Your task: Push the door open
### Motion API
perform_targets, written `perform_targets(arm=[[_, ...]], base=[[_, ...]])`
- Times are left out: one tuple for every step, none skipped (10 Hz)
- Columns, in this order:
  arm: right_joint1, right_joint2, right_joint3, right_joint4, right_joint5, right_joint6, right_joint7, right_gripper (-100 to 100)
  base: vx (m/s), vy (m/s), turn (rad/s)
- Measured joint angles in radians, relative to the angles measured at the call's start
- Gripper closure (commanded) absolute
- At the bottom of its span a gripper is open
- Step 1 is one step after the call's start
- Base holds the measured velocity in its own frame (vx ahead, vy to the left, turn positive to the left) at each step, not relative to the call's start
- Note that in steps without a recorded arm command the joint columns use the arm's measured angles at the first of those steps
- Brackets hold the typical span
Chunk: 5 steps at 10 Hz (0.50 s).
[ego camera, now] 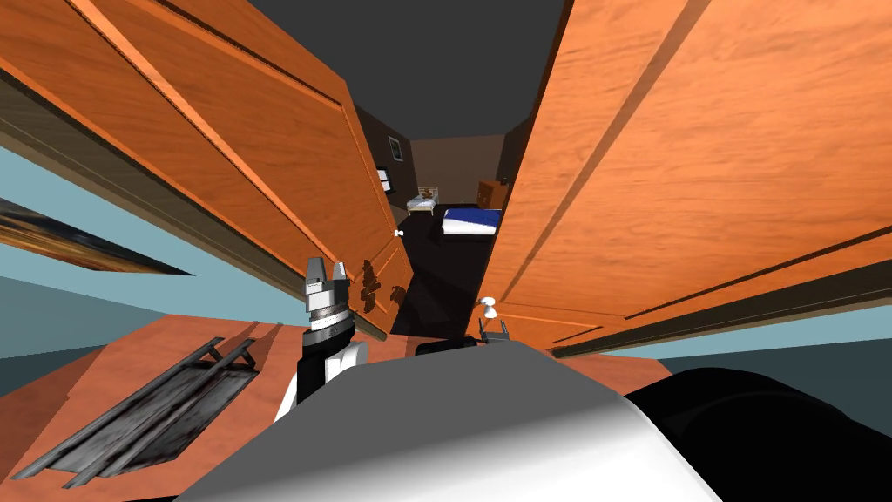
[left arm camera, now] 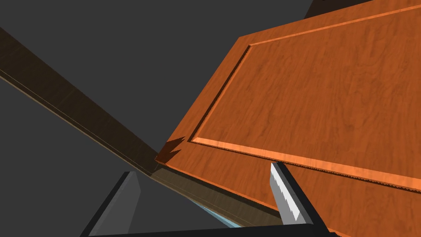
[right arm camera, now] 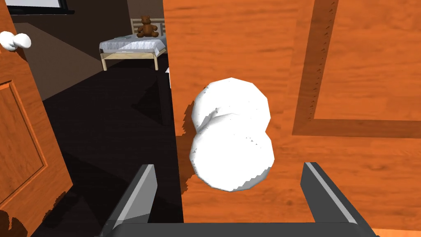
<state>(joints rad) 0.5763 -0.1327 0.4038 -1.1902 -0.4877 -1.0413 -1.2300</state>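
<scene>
Right claw (right arm camera: pixel 228 166) spread wide, we see the white knob (right arm camera: pixel 230 135) just ahead at its 12 o'clock | knob sits on the right door leaf (ego camera: pixel 697 174) at our 1 o'clock, ajar | left claw (left arm camera: pixel 203 173) also wide, near the left door leaf (left arm camera: pixel 320 103) at our 11 o'clock | bed (ego camera: pixel 471 220) through the gap at 12 o'clock

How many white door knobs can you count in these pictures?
2. One knob is on the right door, near its free edge; the other knob is on the left door, across the gap. Knobs on the far faces may be hidden.
</scene>
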Motion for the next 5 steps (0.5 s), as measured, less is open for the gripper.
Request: perform_targets(arm=[[0.001, 0.0, 0.0, -0.001, 0.0, -0.001, 0.0, 100], [0.001, -0.001, 0.0, -0.001, 0.0, -0.001, 0.0, 100], [0.001, -0.001, 0.0, -0.001, 0.0, -0.001, 0.0, 100], [0.001, 0.0, 0.001, -0.001, 0.0, -0.001, 0.0, 100], [0.002, 0.0, 0.001, -0.001, 0.0, -0.001, 0.0, 100]], base=[[-0.032, 0.014, -0.006], [-0.029, 0.011, -0.001], [-0.019, 0.007, 0.001], [-0.009, 0.003, 0.0], [0.0, 0.0, 0.0]])
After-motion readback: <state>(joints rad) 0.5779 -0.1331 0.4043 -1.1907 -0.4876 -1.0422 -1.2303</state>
